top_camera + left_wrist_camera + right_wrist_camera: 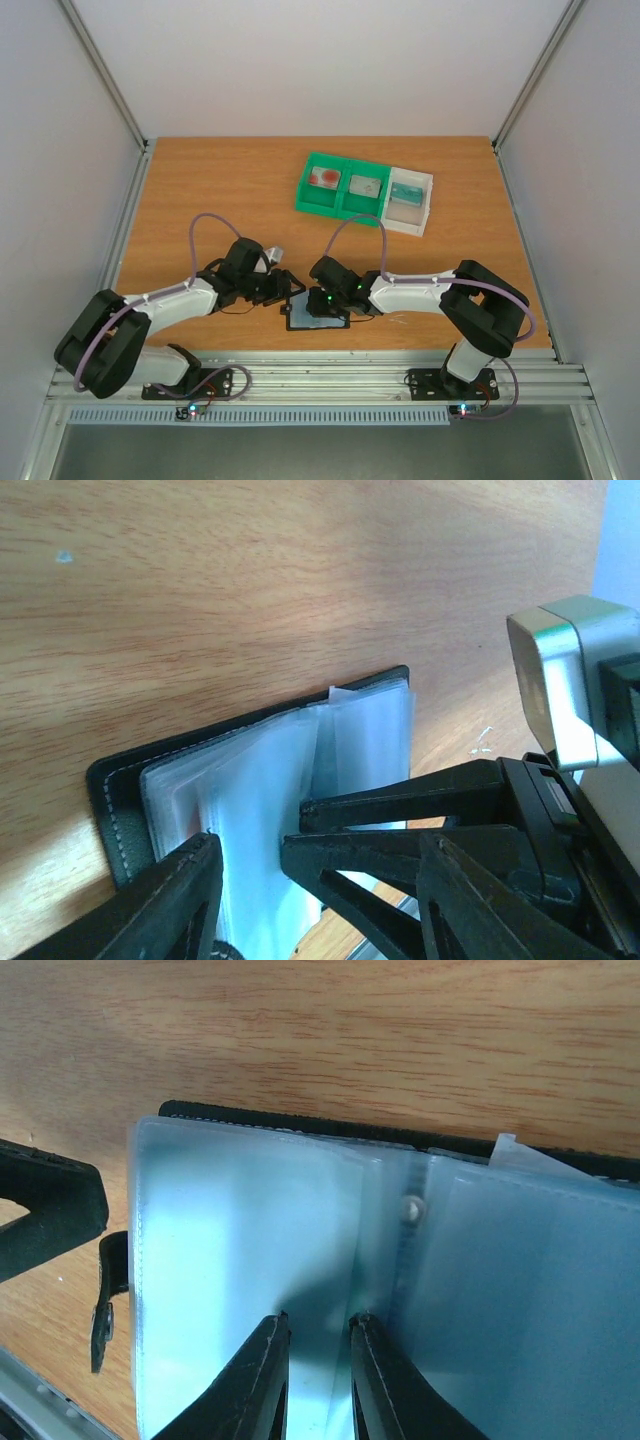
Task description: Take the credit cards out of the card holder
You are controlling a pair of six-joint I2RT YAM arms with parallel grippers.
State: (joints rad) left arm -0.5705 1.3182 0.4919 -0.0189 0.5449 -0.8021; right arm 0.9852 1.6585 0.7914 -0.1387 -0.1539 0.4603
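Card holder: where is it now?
In the overhead view the card holder lies open near the table's front edge, the right gripper on it, the left gripper beside.

A brown wood-grain table (200,180) carries a green plastic compartment tray (342,192) with a white plastic tray (405,226) touching its right end, toward the far side; a black bifold card holder (318,320) lies open by the near edge

card holder (250,1220) cut off below, credit cards (326,178) too small to read
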